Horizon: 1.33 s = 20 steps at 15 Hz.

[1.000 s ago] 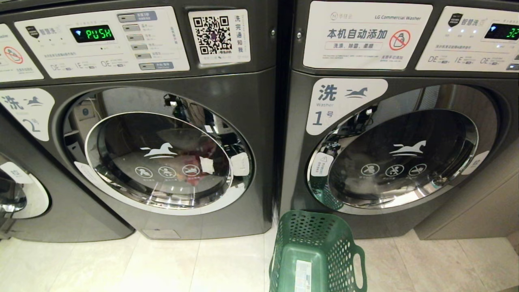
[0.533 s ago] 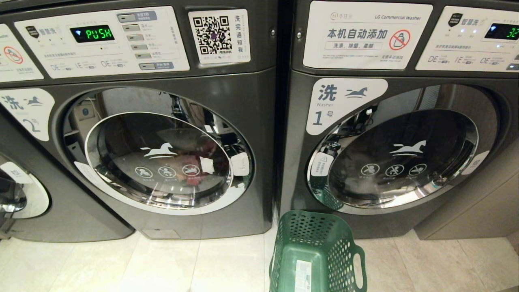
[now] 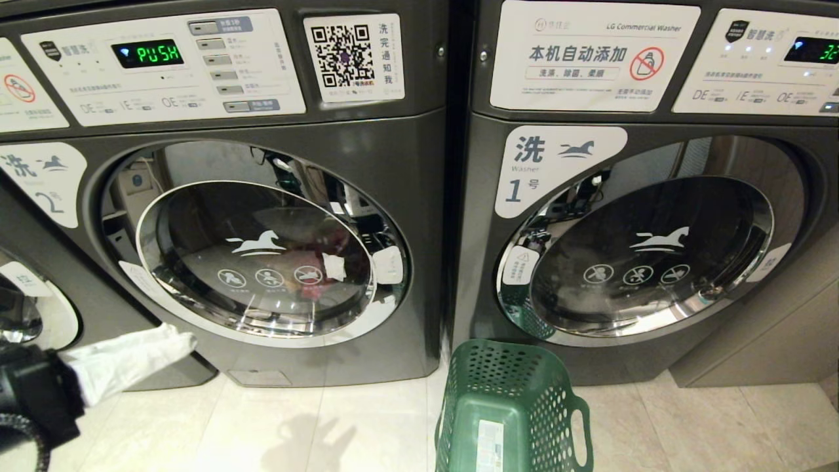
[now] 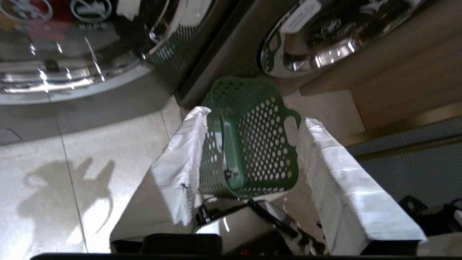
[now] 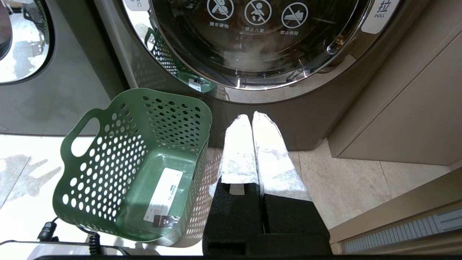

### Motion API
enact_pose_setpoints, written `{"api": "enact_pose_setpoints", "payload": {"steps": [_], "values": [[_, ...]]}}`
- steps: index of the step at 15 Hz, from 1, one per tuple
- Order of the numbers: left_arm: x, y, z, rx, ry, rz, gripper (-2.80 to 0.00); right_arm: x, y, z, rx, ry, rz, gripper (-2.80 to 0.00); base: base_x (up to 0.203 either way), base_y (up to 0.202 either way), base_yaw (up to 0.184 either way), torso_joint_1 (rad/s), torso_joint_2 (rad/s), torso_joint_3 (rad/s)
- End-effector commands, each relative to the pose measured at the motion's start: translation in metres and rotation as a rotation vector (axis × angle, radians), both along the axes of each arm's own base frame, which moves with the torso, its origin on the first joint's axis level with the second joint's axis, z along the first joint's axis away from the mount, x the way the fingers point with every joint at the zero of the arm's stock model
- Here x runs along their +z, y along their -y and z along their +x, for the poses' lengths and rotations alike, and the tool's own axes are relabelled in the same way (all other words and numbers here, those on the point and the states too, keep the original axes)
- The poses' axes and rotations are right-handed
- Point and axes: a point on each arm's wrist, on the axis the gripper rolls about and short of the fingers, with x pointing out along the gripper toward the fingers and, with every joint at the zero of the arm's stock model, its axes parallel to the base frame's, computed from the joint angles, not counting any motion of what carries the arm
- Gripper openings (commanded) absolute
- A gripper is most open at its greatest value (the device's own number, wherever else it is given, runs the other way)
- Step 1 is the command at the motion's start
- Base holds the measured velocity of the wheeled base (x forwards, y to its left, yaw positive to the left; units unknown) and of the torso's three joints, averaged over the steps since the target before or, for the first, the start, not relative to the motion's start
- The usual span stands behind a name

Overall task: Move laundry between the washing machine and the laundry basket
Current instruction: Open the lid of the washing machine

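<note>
The laundry [image 3: 314,265] lay red behind the shut door of the washing machine [image 3: 255,255] numbered 2. The green laundry basket [image 3: 508,410] stood on the floor [image 3: 314,426]. My left fingers [image 4: 180,169] were spread apart, holding nothing; my right fingers [image 5: 240,148] were pressed together near the basket.

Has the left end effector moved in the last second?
Yes. The left end effector has come into the head view at lower left, reaching towards the dark grey front-loading washing machine numbered 2.
</note>
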Motion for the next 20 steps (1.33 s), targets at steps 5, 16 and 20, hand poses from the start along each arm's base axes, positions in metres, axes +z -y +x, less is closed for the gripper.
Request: {"api": "enact_pose_setpoints", "payload": {"steps": [5,16,20], "values": [[-0.064,0.008,0.084,-0.100,-0.167,0.031,0.00,0.000,0.000,0.000,0.001,-0.001,-0.001,-2.80,0.000,0.000,0.000,0.000,0.00,0.000],[-0.127,0.071,0.201,-0.229,0.135,0.156,0.00,0.000,0.000,0.000,0.001,-0.001,-0.001,-2.80,0.000,0.000,0.000,0.000,0.00,0.000],[-0.139,0.091,0.224,-0.220,0.178,0.163,0.00,0.000,0.000,0.000,0.000,-0.001,-0.001,-2.80,0.000,0.000,0.000,0.000,0.00,0.000]]}}
